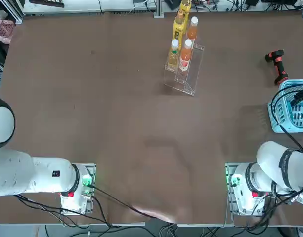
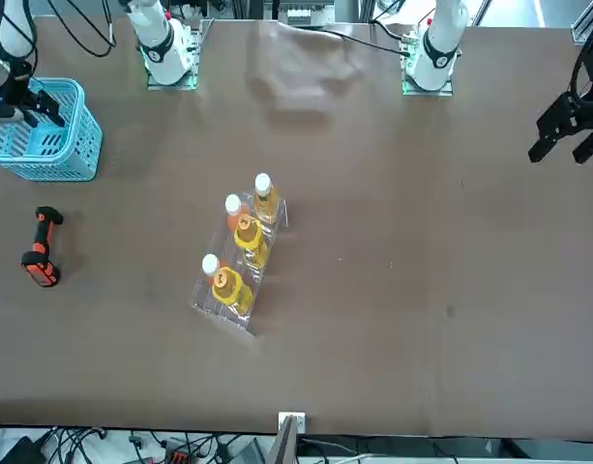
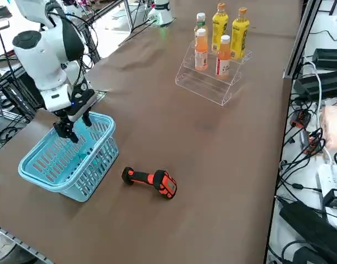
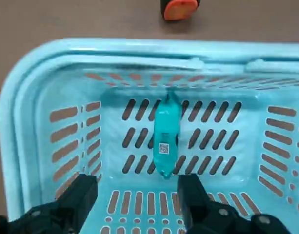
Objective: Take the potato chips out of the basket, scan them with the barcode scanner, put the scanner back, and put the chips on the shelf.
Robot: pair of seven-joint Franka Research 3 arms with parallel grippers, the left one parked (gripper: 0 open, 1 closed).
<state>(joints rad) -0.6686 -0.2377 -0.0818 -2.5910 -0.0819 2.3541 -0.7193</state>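
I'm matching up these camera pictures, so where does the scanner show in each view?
Top: scanner at upper right.
Front: left side, around mid-height.
Right side: lower middle.
Right wrist: partly in frame, beyond the basket's rim, before the right gripper.
Shared landmark: the blue basket, beside the scanner.

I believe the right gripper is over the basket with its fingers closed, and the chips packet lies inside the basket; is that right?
Not quite: the right wrist view shows the right gripper with its fingers open; the rest holds.

right hand (image 2: 46,114) over basket (image 2: 69,166) | scanner (image 2: 43,247) on table (image 2: 373,290) | bottles (image 2: 250,238) on shelf (image 2: 208,305)
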